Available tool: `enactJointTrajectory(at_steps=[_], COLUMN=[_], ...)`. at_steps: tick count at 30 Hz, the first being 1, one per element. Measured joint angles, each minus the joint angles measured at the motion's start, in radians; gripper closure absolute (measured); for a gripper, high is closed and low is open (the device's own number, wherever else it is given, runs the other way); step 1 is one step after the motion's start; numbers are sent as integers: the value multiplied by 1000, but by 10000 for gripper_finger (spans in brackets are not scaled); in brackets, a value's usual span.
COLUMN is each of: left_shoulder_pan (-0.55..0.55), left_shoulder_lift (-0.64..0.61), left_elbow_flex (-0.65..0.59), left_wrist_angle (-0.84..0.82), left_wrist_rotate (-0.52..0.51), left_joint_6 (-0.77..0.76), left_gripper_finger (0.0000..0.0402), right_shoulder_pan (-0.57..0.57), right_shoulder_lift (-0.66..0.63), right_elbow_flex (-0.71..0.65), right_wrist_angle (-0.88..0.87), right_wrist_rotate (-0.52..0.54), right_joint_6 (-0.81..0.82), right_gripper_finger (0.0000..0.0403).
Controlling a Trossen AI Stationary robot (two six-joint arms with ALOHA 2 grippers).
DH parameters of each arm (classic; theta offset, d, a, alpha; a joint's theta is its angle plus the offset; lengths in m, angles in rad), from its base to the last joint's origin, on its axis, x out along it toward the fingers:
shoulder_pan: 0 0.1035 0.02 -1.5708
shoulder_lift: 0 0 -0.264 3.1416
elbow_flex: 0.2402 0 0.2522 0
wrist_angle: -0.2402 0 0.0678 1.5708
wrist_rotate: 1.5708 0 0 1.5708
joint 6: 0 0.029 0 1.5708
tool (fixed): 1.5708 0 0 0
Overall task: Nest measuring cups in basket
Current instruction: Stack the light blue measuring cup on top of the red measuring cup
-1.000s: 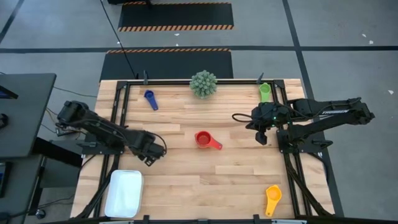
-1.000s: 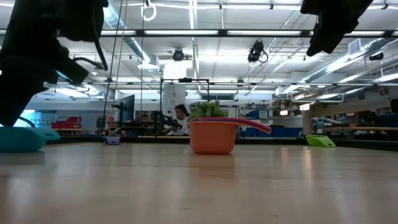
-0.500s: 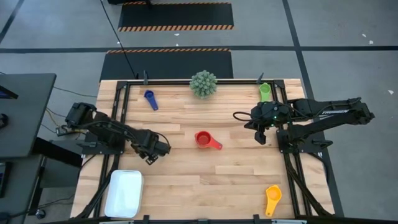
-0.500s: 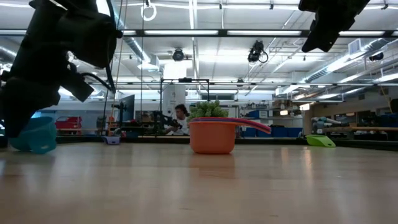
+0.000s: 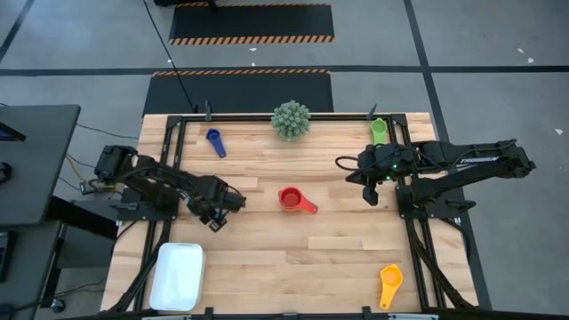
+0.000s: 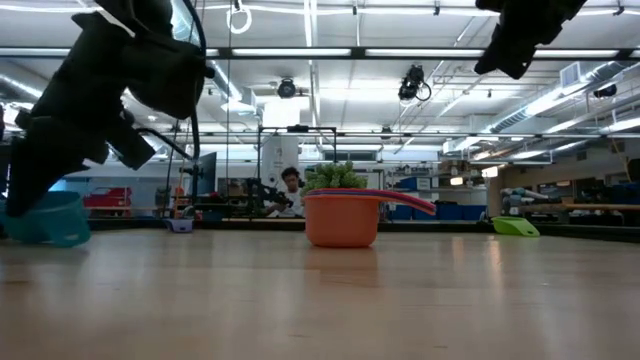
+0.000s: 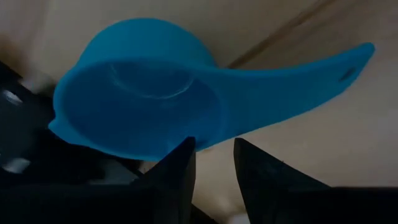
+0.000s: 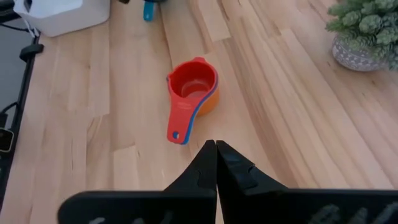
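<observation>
From above, the left gripper [image 5: 216, 206] is barely moving, close to the light blue cup [image 7: 143, 93]. Wrist views: it is part open by that cup; the right gripper [image 8: 216, 149] is hovering closed. Likely next: nesting it with the red cup [image 5: 291, 199].

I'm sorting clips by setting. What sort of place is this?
Probably a robotics lab or workshop: striped hazard mats on a concrete floor, ceiling strip lights, and a wooden table with two robot arms.
</observation>
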Motion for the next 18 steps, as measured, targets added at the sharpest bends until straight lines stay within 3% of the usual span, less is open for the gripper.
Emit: enactJointTrajectory(at_steps=[4, 13, 18], left_shoulder_pan=[36, 68, 65], left_shoulder_lift=[-3, -3, -3], left_elbow_flex=[0, 1, 1], left_wrist_angle=[-1, -3, -3], left_wrist_rotate=[62, 65, -20], left_joint_6=[-7, 72, 90], left_gripper_finger=[285, 285, 285], right_shoulder_pan=[-2, -16, -16], right_shoulder_lift=[0, 0, 0], right_elbow_flex=[0, 0, 0], right_wrist_angle=[29, 36, 36], right_wrist_rotate=[0, 0, -1], right_joint_6=[-2, -2, -3], right_gripper_finger=[401, 401, 401])
